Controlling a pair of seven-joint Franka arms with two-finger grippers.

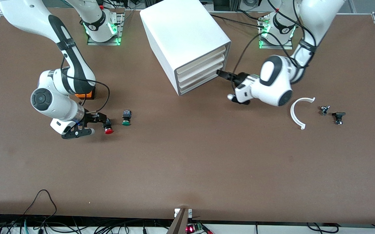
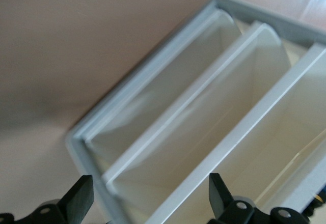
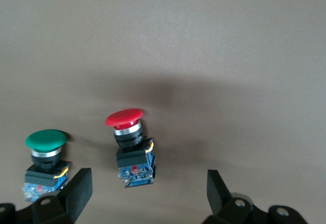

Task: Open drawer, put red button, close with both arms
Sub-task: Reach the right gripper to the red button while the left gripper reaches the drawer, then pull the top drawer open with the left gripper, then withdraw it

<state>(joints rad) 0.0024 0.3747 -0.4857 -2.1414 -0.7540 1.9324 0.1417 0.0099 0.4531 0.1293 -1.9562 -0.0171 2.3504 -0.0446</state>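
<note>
The red button lies on its side on the table, toward the right arm's end; in the right wrist view it is just ahead of the fingertips. My right gripper is open and well above it, not touching it. The white cabinet stands at the table's middle with its stacked drawers all shut. My left gripper is open right at the drawer fronts, at the end toward the left arm. In the left wrist view its fingers straddle a drawer's front edge; which drawer I cannot tell.
A green-capped button lies close beside the red one, toward the cabinet. An orange box sits under the right arm. A curved white piece and two small dark parts lie toward the left arm's end.
</note>
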